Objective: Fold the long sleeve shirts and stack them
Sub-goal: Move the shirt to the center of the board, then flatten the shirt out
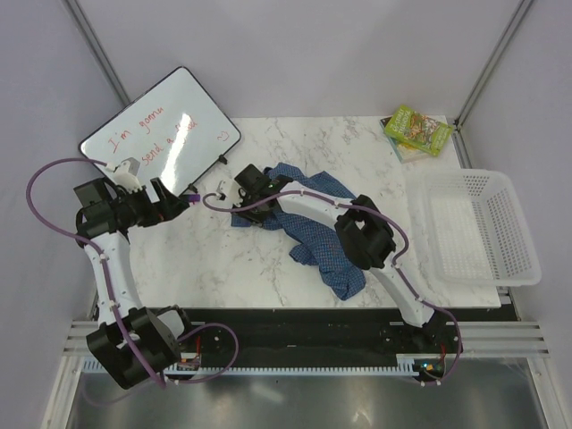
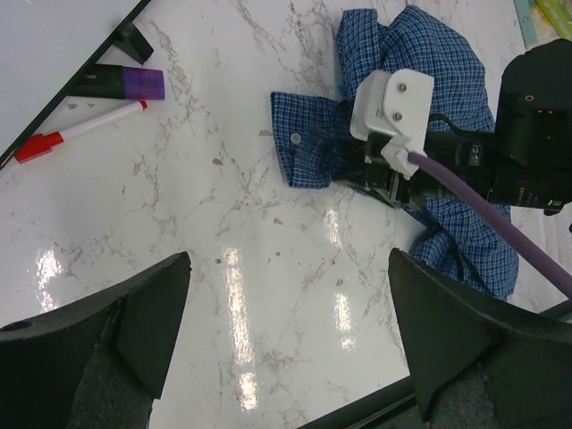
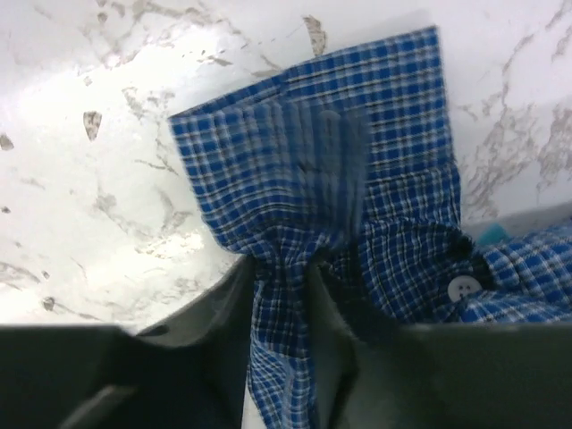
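Observation:
One blue finely checked long sleeve shirt (image 1: 315, 234) lies crumpled in the middle of the marble table; it also shows in the left wrist view (image 2: 429, 63). My right gripper (image 1: 246, 207) is at its left end, shut on a sleeve cuff (image 3: 313, 170) pinched between the fingers (image 3: 223, 304); a white button (image 3: 463, 288) shows beside them. In the left wrist view the right gripper's white cap (image 2: 393, 105) sits over that cuff (image 2: 304, 143). My left gripper (image 1: 183, 198) is open and empty over bare table, left of the shirt. Its fingers (image 2: 152, 304) are wide apart.
A whiteboard (image 1: 161, 125) with red writing leans at the back left, with a red marker (image 2: 80, 132) and a purple-capped marker (image 2: 125, 82) beside it. A white mesh basket (image 1: 478, 228) sits at the right edge. Green booklets (image 1: 417, 130) lie at the back right.

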